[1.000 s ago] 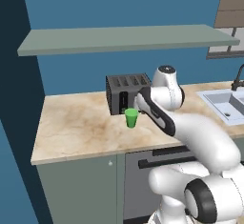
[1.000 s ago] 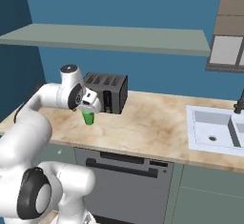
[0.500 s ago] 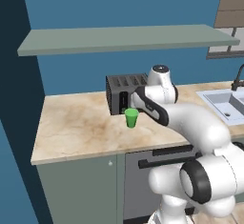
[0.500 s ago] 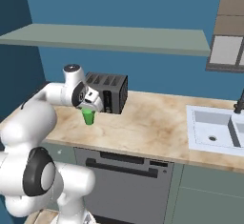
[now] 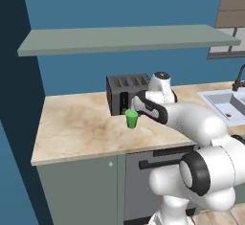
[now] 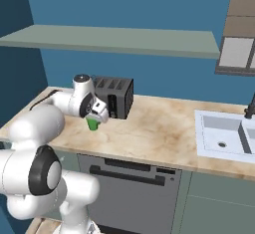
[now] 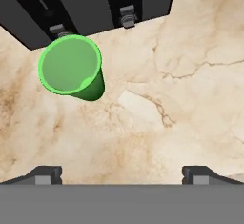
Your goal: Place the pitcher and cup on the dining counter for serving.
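Green cup (image 7: 71, 68) sits ungrasped by the toaster (image 5: 127, 94) — the tool (image 7: 122, 174), jaws spread, has drifted nearer above it — grasp pending

Arm stretched forward, end effector pointing down and spread wide.
The white arm bends at the elbow and reaches out low, wrist turned downward. The end effector (image 7: 122, 173) holds nothing; its two dark fingertips (image 7: 45, 173) stand far apart at the hand view's lower edge.

Evenly lit, rendered, sharp throughout; no glare or blur; faint soft shadow beside cup (image 7: 71, 68) on tabletop (image 7: 181, 89).
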You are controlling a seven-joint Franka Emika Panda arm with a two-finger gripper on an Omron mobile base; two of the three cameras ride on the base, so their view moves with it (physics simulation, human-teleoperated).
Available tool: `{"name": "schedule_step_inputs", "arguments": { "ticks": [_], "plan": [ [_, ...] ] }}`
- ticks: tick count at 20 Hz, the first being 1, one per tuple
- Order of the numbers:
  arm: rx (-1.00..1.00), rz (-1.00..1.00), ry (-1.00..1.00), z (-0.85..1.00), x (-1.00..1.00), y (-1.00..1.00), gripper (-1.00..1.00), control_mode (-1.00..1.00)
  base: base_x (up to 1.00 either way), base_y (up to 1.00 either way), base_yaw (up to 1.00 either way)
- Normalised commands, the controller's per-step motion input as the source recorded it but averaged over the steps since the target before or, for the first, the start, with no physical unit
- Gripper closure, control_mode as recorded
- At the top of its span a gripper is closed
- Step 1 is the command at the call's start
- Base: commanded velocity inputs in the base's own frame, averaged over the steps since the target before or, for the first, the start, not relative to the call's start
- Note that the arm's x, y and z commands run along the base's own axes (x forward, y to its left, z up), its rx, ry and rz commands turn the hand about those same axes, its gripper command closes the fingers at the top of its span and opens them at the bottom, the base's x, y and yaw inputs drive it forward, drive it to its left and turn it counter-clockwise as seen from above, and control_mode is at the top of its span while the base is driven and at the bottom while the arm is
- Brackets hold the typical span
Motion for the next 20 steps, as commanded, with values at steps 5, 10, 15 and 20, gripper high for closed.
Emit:
{"name": "schedule_step_inputs", "arguments": {
  "ticks": [5,10,15,20],
  "plan": [
    [0.05,-0.02,0.0,-0.33,0.17,0.02,-1.0,-1.0,0.0,0.0,0.0],
    [0.0,-0.01,0.0,-0.07,0.1,0.02,-1.0,-1.0,0.0,0.0,0.0],
    [0.02,-0.01,-0.01,0.32,0.0,0.0,-1.0,-1.0,0.0,0.0,0.0],
    [0.0,-0.01,0.0,0.22,0.02,0.0,-1.0,-1.0,0.0,0.0,0.0]
  ]
}}
